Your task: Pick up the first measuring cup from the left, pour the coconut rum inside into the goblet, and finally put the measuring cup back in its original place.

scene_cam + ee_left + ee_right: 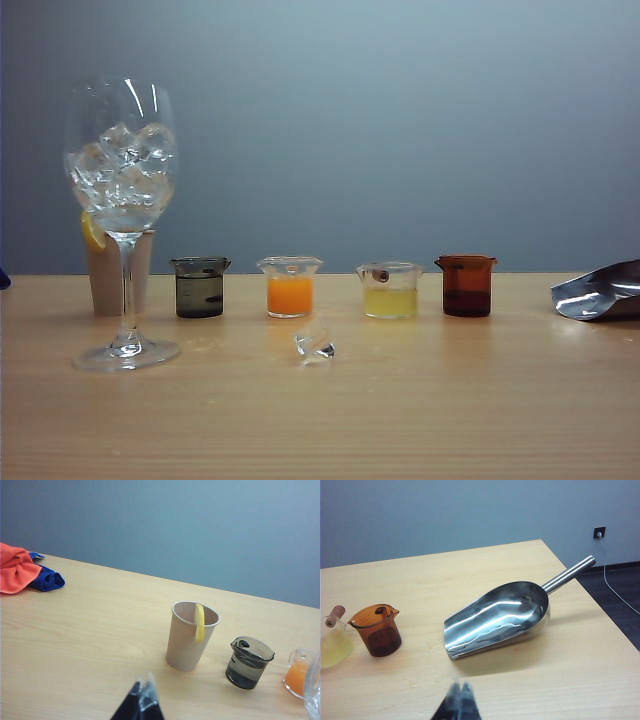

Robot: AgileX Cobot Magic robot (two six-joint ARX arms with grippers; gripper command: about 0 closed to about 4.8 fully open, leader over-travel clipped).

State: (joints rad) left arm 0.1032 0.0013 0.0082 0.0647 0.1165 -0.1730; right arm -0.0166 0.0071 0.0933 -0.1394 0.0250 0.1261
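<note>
The smoky grey measuring cup (200, 287) (248, 662) stands first from the left in the row, part full of clear coconut rum (200, 296). Left of it and nearer the front stands the tall goblet (122, 215), its bowl full of ice; only its edge (313, 690) shows in the left wrist view. My left gripper (142, 684) is shut and empty, well back from the cup. My right gripper (460, 685) is also shut and empty, hovering near the steel scoop. Neither gripper shows in the exterior view.
A beige paper cup (189, 636) with a lemon slice stands behind the goblet. Orange (290, 287), pale yellow (390, 290) and amber (466, 285) cups continue the row. An ice cube (315, 342) lies in front. A steel scoop (505, 614) lies at right; red and blue cloths (25, 572) far left.
</note>
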